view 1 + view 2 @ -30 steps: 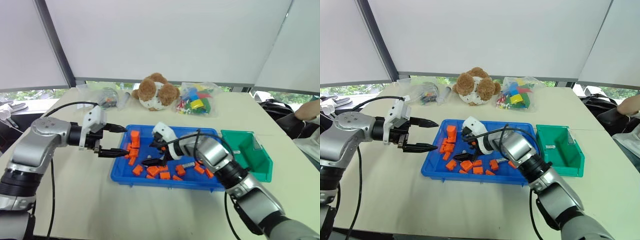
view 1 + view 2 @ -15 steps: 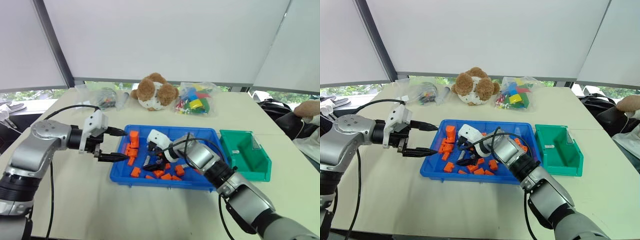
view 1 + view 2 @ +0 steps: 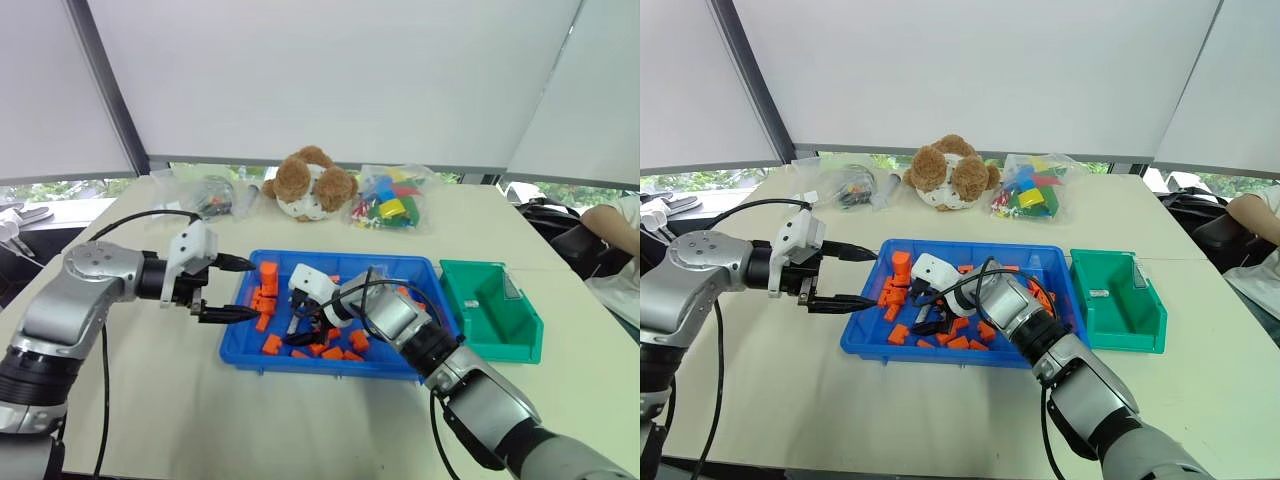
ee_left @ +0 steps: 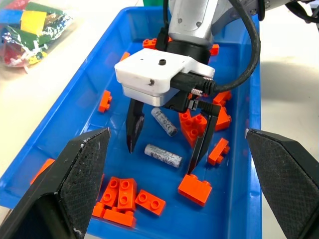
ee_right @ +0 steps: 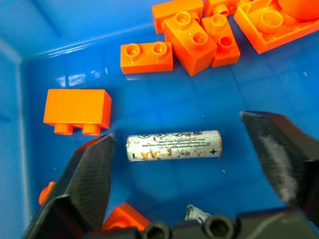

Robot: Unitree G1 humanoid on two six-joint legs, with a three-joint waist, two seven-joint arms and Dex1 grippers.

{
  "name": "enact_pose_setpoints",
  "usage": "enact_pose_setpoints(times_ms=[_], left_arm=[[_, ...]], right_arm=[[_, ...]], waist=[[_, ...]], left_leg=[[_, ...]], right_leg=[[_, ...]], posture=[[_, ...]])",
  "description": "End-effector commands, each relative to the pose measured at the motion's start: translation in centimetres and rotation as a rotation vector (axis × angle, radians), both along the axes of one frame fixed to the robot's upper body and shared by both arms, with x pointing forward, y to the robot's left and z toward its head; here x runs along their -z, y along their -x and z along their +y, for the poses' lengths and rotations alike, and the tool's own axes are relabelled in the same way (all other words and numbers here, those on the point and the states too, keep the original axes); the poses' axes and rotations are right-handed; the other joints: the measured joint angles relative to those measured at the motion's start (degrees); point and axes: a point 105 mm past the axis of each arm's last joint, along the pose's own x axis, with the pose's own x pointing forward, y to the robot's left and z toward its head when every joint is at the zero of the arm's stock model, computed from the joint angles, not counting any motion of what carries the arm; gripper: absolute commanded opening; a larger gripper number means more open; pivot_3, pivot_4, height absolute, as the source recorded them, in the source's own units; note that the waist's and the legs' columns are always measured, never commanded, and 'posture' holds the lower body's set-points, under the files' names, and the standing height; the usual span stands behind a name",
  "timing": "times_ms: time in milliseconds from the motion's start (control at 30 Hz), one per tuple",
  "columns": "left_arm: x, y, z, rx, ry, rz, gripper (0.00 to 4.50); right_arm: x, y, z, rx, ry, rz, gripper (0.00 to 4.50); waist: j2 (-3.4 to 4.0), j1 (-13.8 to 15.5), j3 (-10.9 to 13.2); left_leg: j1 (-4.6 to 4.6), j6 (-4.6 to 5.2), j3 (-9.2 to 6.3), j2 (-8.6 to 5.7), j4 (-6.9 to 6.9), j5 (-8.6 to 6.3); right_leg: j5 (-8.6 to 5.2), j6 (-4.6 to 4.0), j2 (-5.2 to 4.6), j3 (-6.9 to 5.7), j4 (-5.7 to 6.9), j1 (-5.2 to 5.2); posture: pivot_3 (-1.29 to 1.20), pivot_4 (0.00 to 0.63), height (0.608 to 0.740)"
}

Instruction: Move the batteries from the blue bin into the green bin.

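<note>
A pale counter (image 3: pixel 150 400) holds a wide blue bin (image 3: pixel 245 345) with a smaller green bin (image 3: pixel 525 335) just beside it on the robot's right. Orange bricks (image 3: pixel 268 275) are scattered over the blue bin's floor, and three batteries lie among them — one battery (image 4: pixel 163 155) flat between the fingertips of the right pincer (image 4: pixel 164 149), another battery (image 4: pixel 164 121) a little behind it, beneath the pincer's white body, the third by the bricks under the right arm. The right pincer reaches down into the bin with its two black fingers spread apart on either side of the nearer battery, one finger close to its end, the other clear of it; nothing is gripped. The left pincer (image 3: pixel 232 290) hovers over the bin's left rim, fingers wide open and empty. At the counter's far edge sit a brown plush toy (image 3: pixel 312 183) and a clear bag of coloured blocks (image 3: pixel 392 208).
</note>
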Motion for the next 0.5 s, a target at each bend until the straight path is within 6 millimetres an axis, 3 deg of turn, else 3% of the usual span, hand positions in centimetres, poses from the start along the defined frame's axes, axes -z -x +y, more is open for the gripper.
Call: enact_pose_setpoints(times_ms=[33,67,167,300,400,500], left_arm=[[-1.2,0.3,0.1,-0.003,0.018,-0.047,4.50],[-1.2,0.3,0.1,-0.004,0.020,-0.047,4.50],[-1.1,0.4,0.1,-0.007,0.026,-0.046,4.50],[-1.1,0.5,0.0,-0.002,0.026,-0.041,4.50],[-0.9,0.5,-0.1,0.005,0.024,-0.034,4.50],[-0.7,0.5,-0.2,0.014,0.023,-0.028,4.50]], right_arm=[[0.5,-0.3,-0.5,0.022,0.028,0.006,2.61],[0.5,-0.3,-0.5,0.022,0.023,0.010,2.18],[-0.3,-0.2,-0.4,0.018,-0.008,0.021,2.20],[-4.6,-0.9,-1.6,0.092,-0.140,-0.029,2.20],[-9.6,-0.6,-4.3,0.168,-0.311,-0.069,2.20],[-13.0,0.4,-9.1,0.265,-0.433,-0.094,2.20]], waist=[[0.00,0.01,0.00],[0.00,0.01,0.00],[0.00,0.01,0.00],[0.01,0.14,0.01],[0.01,0.32,0.01],[0.01,0.60,0.01]], left_leg=[[0.00,0.00,0.00,0.00,0.00,0.00],[0.00,0.00,0.00,0.00,0.00,0.00],[0.01,0.00,0.00,0.00,0.00,0.00],[0.00,-0.01,0.00,0.00,0.00,0.00],[-0.03,-0.01,0.00,-0.01,0.00,0.01],[-0.06,-0.01,-0.02,-0.01,-0.01,0.00]], right_leg=[[0.00,0.00,0.00,0.00,0.00,0.00],[0.00,0.00,0.00,0.00,0.00,0.01],[0.00,0.00,0.00,0.00,0.00,0.01],[0.00,0.00,0.00,0.00,0.00,0.00],[0.00,0.00,-0.02,0.00,-0.01,0.00],[0.00,0.00,-0.02,-0.01,-0.02,-0.02]], posture=[[0.00,0.150,0.731],[0.00,0.150,0.731],[0.00,0.150,0.731],[0.00,0.150,0.731],[0.00,0.150,0.731],[0.00,0.150,0.731]])
